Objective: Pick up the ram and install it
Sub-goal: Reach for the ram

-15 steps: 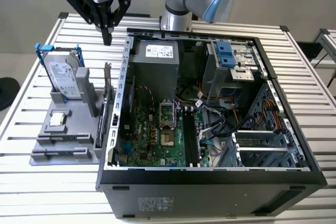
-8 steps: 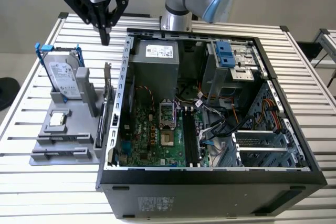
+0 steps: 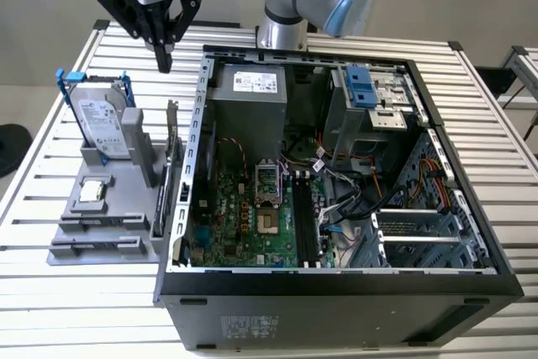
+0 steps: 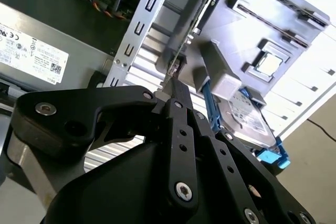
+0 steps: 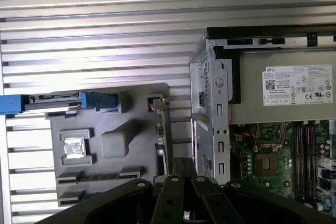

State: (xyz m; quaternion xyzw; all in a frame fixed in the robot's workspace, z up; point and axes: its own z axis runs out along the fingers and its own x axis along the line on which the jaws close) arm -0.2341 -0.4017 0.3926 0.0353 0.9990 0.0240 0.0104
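The gripper [image 3: 164, 63] hangs in the upper left of the exterior view over the slatted table [image 3: 76, 308]. Its black fingers are pressed together to a single point with nothing between them. A little lower in the frame, the graphics card [image 3: 173, 128] stands on edge in the gray holder [image 3: 101, 216], on the side next to the open computer case [image 3: 336, 300]. In the second wrist view, the graphics card lies just beyond the fingertips. The blue-handled hard drive [image 3: 101, 124] and the processor chip [image 3: 91, 191] sit farther left on the holder. The motherboard [image 3: 244, 216] lies inside the case.
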